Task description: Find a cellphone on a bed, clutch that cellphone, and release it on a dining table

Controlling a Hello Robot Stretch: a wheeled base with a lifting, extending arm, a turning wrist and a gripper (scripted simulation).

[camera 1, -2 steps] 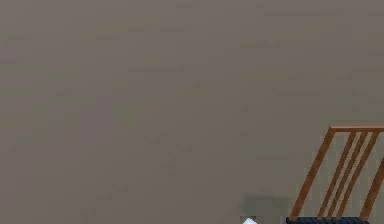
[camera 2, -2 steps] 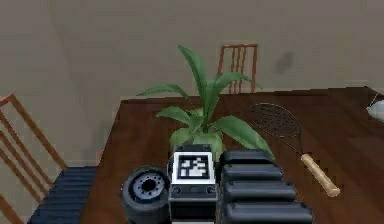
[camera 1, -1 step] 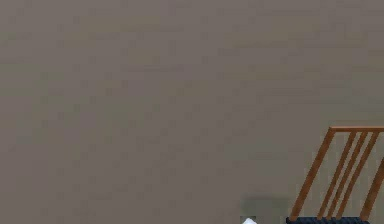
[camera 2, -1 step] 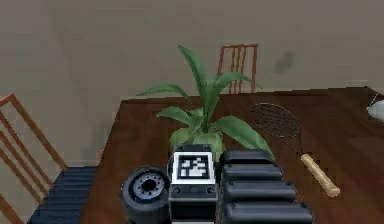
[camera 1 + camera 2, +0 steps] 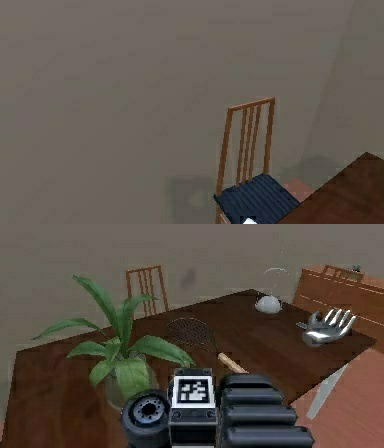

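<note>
A dark wooden dining table (image 5: 60, 374) spreads across the arm side view, and its corner (image 5: 350, 195) shows at the forward view's lower right. The arm's dark bar rises at the arm side view's bottom edge with a white marked square (image 5: 194, 390) on it. To the left of that square sits the gripper's (image 5: 148, 420) round dark body, low over the table's near side. Its far end cannot be made out, so I cannot tell whether it holds anything.
On the table stand a leafy green plant (image 5: 118, 342), a dark racket with a pale wooden handle (image 5: 232, 361), a silver hand-shaped piece (image 5: 330, 325) and a glass dome (image 5: 268, 302). Wooden chairs (image 5: 146, 286) stand at the far side. A blue-seated chair (image 5: 250, 165) stands by the table corner.
</note>
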